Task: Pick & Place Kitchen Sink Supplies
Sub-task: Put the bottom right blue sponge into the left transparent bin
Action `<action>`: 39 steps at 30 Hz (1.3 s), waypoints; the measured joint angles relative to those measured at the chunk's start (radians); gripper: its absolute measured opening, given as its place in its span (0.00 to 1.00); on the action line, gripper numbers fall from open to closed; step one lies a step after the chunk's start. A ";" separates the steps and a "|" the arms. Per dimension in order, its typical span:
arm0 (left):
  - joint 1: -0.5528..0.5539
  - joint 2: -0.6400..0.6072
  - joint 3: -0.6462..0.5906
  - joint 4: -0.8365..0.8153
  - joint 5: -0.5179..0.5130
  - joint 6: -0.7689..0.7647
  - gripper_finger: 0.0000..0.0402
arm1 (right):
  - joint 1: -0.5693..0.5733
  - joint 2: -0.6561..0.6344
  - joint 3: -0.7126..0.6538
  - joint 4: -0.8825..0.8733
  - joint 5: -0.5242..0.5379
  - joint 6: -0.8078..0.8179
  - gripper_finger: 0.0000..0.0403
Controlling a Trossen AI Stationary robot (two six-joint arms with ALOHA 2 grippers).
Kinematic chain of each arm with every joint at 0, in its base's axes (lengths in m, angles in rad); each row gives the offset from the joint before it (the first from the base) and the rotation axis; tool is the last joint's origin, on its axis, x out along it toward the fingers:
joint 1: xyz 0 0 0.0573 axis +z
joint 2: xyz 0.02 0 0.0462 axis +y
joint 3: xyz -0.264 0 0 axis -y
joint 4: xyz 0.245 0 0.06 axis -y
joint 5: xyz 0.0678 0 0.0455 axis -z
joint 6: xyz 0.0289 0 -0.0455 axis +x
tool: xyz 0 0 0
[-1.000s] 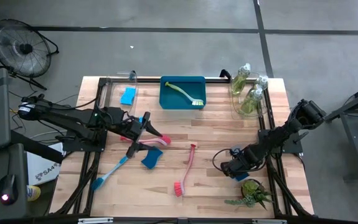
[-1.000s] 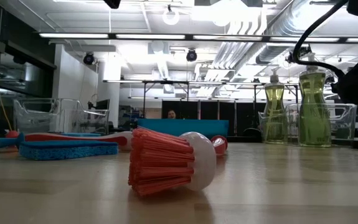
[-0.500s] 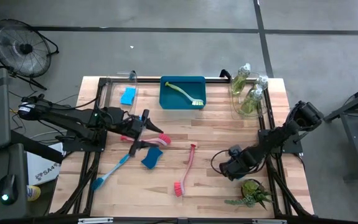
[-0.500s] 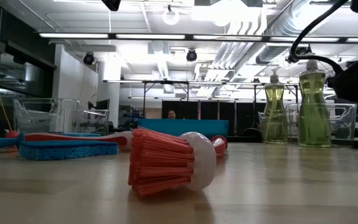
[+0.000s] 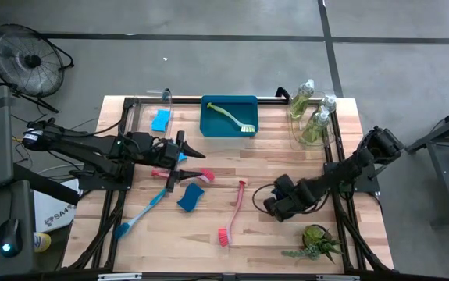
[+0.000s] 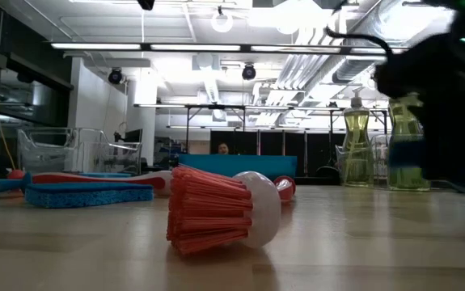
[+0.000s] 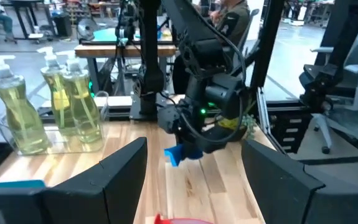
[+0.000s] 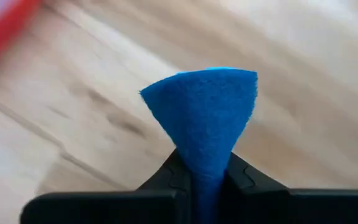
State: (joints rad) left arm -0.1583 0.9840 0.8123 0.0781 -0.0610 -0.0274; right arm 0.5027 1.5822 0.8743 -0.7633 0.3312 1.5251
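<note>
Both arms are showing as dark, near-black jointed links with rounded housings at each joint. The left arm [image 5: 91, 148] is carrying a small green light at about 9 o'clock on the table and pale markings near its shoulder. The right arm [image 5: 341, 176] is trailing a thin black cable looping off its wrist, and a green indicator is glowing on its wrist housing in the left wrist view.

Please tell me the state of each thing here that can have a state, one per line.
Right pincer: shut on a blue sponge, lifted off the table.
Left pincer: open, above the pink brush.
Tray: holds a yellow-green brush.
Bottles: upright in a clear bin.
</note>
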 joint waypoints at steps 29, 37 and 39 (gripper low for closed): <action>0.296 0.114 0.029 -0.037 0.312 -0.209 0.63 | -0.307 -0.005 0.519 -0.294 0.523 -1.033 0.07; 0.297 0.165 0.029 0.068 0.163 -0.265 0.63 | -0.308 -0.005 0.526 -0.202 0.652 -1.304 0.07; 0.296 0.177 0.029 0.107 0.142 -0.252 0.63 | -0.305 -0.005 0.526 -0.144 0.679 -1.394 0.07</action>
State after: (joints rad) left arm 0.1379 1.1613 0.8413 0.1847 0.0809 -0.2791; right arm 0.1978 1.5772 1.4007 -0.9069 1.0106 0.1312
